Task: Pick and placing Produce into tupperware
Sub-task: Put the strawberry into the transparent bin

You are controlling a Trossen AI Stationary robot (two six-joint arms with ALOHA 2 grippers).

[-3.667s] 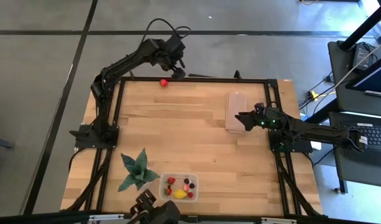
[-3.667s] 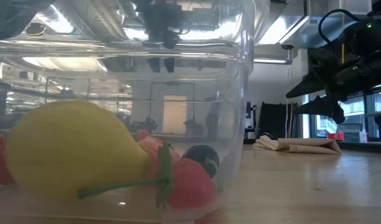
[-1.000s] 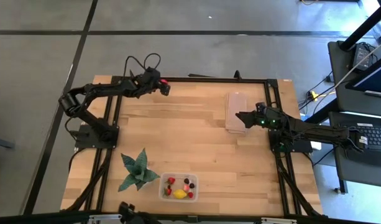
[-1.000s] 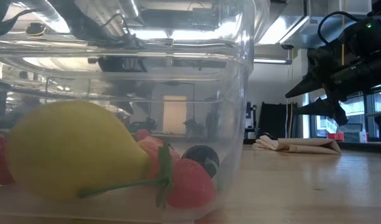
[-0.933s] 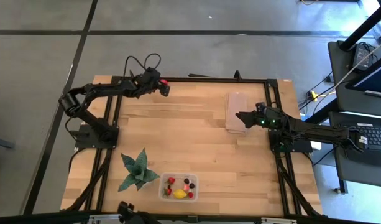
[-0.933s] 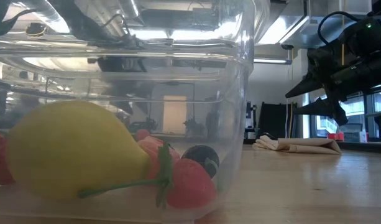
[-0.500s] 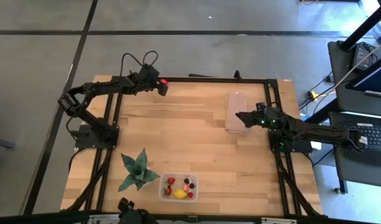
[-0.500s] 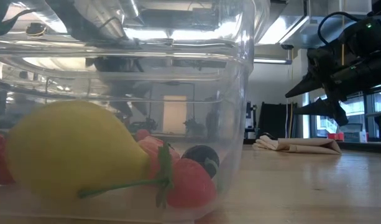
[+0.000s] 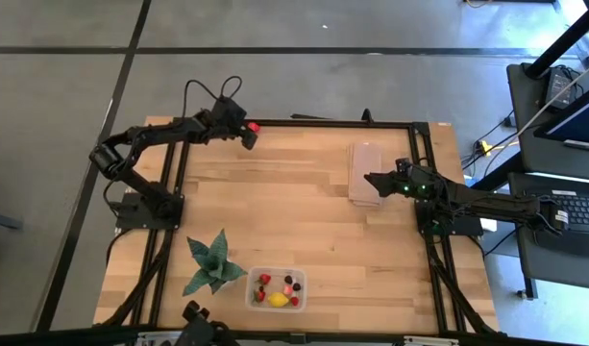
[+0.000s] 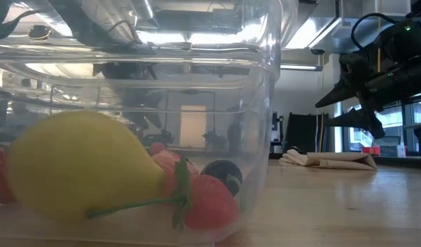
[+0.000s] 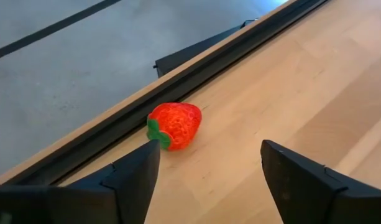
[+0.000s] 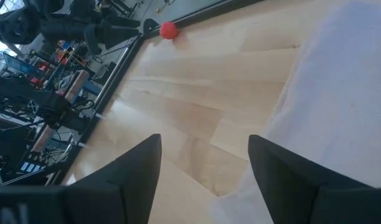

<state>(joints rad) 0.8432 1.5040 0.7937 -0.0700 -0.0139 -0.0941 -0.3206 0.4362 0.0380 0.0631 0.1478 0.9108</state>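
Overhead, a pale wooden table stands on grey floor.

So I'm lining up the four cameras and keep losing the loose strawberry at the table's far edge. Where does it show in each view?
High view: strawberry at the far rail, just ahead of the left gripper.
Low view: not seen; the tupperware fills most of the picture.
Left wrist view: strawberry beside the rail, ahead of the open fingers.
Right wrist view: small red dot far off.
Shared landmark: the black rail.
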